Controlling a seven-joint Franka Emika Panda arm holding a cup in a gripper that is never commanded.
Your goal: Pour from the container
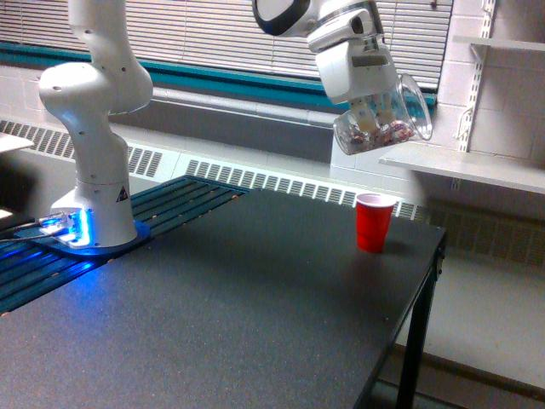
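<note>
Clear container (pixel 385 119) tilts in tool (pixel 368 106); red cup (pixel 374 222) stands below.

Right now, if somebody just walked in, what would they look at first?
Probably the big white robot arm, whose gripper holds a clear container tilted high in the air, with little reddish and pale bits inside. Next, the bright red cup standing upright on the dark table, below the container, near the table's far edge on the exterior view's right. The blue glow at the arm's base, on the left, also stands out.
</note>
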